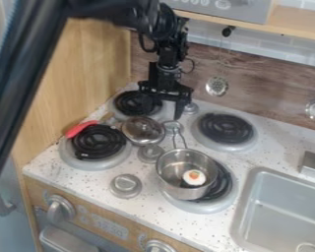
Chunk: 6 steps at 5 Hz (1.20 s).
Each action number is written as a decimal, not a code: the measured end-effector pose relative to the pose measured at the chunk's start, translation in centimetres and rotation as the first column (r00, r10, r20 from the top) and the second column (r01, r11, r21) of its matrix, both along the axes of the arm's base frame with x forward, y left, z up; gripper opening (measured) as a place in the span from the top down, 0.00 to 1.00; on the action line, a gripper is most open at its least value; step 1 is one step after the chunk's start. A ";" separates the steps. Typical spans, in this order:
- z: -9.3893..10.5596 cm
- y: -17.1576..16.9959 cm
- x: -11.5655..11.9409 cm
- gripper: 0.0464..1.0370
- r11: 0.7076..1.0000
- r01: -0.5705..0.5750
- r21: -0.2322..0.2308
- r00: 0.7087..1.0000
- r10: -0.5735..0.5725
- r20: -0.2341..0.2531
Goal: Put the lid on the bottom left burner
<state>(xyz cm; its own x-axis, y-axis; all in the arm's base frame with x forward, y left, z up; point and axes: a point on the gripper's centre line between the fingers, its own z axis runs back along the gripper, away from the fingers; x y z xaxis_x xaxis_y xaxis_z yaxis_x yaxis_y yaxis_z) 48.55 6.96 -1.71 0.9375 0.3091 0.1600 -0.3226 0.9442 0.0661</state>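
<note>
The pot lid (141, 131) is sitting beside the bottom left burner (98, 142), waiting to go on. Behind that burner, the gripper (163, 110) is hanging with jaws apart.

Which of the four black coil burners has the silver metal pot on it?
The front right burner, nearest the grey sink: the pot hides part of its coil alone.

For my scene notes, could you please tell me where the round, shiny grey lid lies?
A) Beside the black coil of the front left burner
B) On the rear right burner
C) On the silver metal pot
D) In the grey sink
A: the lid shows just right of that black coil.
</note>
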 end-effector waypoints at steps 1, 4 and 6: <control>-0.9 0.5 0.3 0.04 1.000 -0.001 0.023 0.999 0.002 -0.034; -1.0 1.3 0.1 0.04 0.997 -0.023 0.073 0.998 0.027 -0.050; -2.0 1.2 -0.2 0.04 0.998 -0.023 0.060 0.996 0.029 -0.090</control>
